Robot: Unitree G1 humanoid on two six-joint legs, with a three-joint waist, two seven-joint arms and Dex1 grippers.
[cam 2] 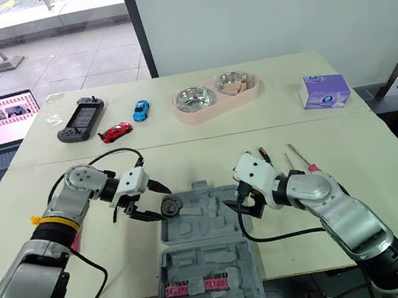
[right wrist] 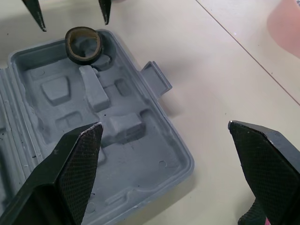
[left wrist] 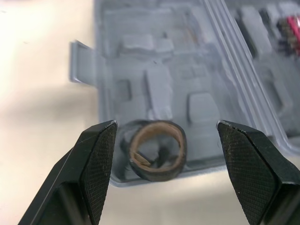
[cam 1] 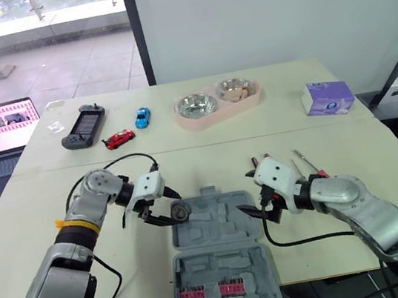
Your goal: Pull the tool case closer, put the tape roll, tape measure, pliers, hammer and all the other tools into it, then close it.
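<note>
1. The tool case [cam 1: 214, 225] is lying open at the front edge of the tabletop, with its handle facing the far edge.
2. The tape roll [cam 1: 181, 211] is resting tilted in the far left corner of the case's far half.
3. The left gripper [cam 1: 172, 208] is hovering just beside that corner, its jaws standing wide apart and not touching the roll.
4. The right gripper [cam 1: 260, 213] is hovering at the right edge of the same half, its jaws spread wide and gripping nothing.
5. A few slim red-handled tools [cam 1: 308, 164] are lying outside the case, just behind the right gripper.
</note>
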